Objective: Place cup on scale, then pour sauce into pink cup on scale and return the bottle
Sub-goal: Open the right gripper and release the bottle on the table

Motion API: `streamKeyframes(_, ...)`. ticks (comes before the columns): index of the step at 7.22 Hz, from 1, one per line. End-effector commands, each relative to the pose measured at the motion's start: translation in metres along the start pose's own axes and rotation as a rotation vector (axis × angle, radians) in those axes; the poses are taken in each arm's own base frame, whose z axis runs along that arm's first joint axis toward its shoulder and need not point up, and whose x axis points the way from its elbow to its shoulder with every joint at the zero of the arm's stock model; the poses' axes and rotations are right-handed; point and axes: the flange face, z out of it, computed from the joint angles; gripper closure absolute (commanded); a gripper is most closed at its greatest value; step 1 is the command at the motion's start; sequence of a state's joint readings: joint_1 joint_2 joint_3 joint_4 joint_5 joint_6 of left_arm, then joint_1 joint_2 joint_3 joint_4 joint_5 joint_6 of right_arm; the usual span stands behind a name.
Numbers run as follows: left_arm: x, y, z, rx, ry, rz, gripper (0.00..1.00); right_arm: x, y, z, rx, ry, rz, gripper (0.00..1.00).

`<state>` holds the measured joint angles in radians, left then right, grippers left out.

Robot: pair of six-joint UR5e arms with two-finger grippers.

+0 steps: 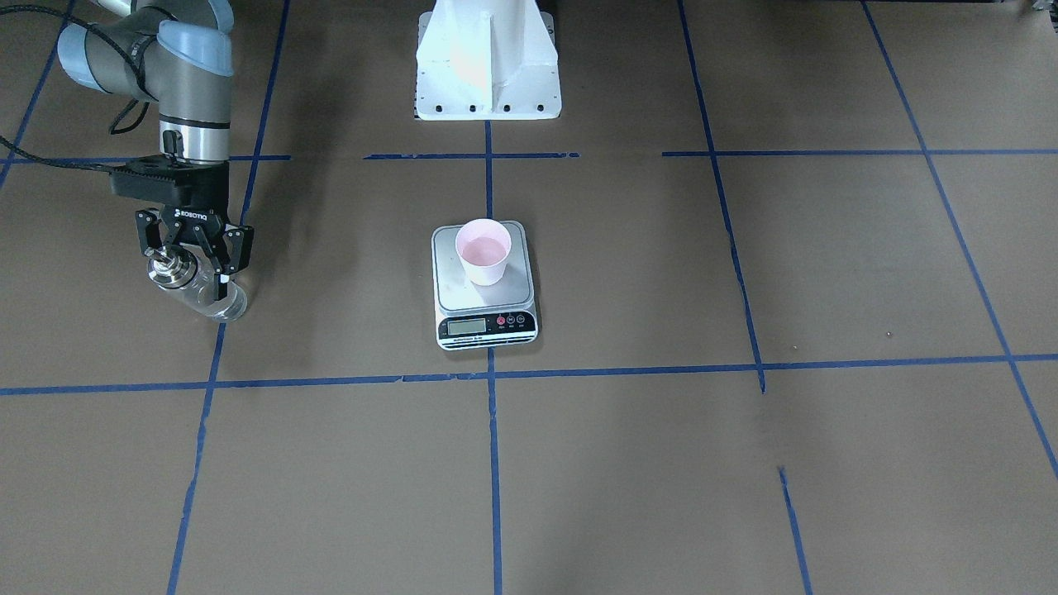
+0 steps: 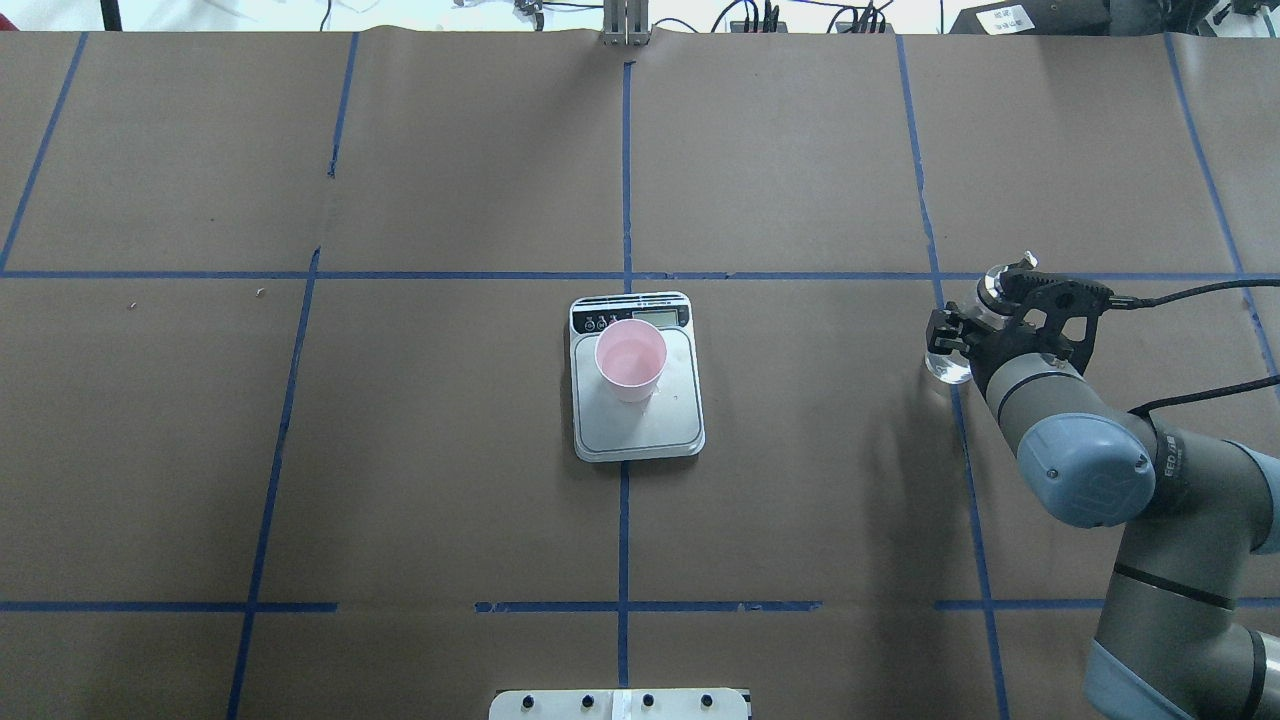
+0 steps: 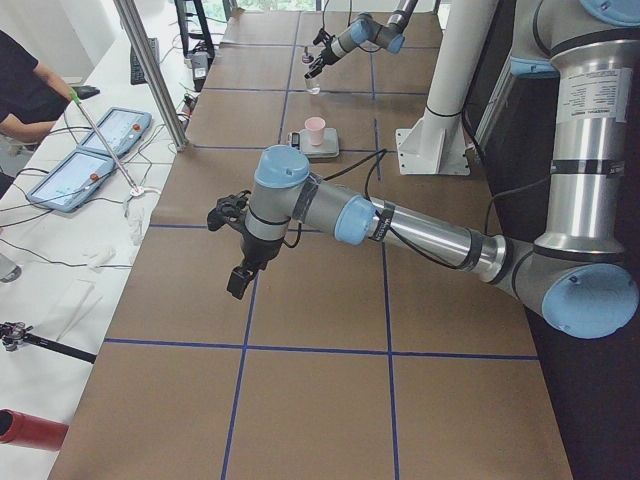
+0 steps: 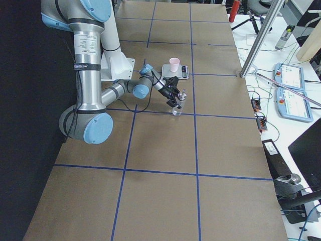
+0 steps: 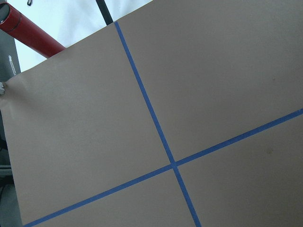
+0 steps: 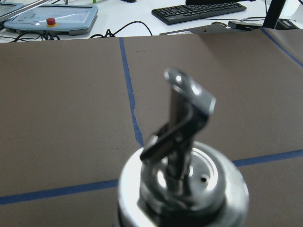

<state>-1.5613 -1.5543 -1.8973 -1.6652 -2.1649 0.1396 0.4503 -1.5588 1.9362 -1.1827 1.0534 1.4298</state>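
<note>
Cup [image 1: 484, 256] sits on the scale [image 1: 450, 285] mid-table, w/ pale liquid in it, prob. the sauce [image 1: 485, 245], so the pour looks done. What's left is putting the bottle back.

The bottle [image 1: 213, 302] is out on the robot's right side, by a blue tape line [image 1: 198, 446], well apart from the scale. Right gripper [image 1: 190, 268] comes at it from above, fingers [image 1: 223, 264] closed on the upper part just under the metal cap. From the right-side view the base looks on or v. near the table, but I can't tell if it's fully down. Left gripper [image 3: 238, 280] hangs over the far end of the table. Only the side view catches it, and it's open.

What could go wrong:
- If the base isn't flat when the fingers let go, the bottle could rock or tip. It's tall, narrow glass.
- The spout sticks up beside the gripper, in front of its wrist camera. A slanted lift-off could snag it and drag the bottle over.
- A tip would prob. spill whatever is left inside.

Around:
- White robot pedestal [image 1: 488, 66] behind the scale.
- Operator [image 3: 25, 90] and control pads [image 3: 100, 130] on the side bench.
- Keyboard [image 6: 199, 12] past the table edge.

None of these are near the bottle.
</note>
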Motion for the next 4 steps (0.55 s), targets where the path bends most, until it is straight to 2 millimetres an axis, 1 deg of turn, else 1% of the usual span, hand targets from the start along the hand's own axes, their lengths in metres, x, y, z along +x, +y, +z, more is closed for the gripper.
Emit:
streamKeyframes(1,0.0016,-0.0025,-0.0032,0.003,-0.001,0.002,0.0,0.0031,0.0013,0.0021,-0.001,0.007,-0.013,0.38)
streamKeyframes(2,0.0019,-0.004,-0.0039,0.004,-0.001,0.003,0.0,0.0023,0.0012,0.0019,-0.002,0.005,-0.01,0.2)
streamKeyframes(3,0.002,-0.0048,-0.0043,0.006,-0.001,0.004,0.0,0.002,0.0008,0.0013,-0.002,0.004,-0.01,0.16)
streamKeyframes(4,0.002,-0.0048,-0.0043,0.006,-0.001,0.004,0.0,0.0023,0.0001,0.0015,-0.001,0.005,-0.009,0.05)
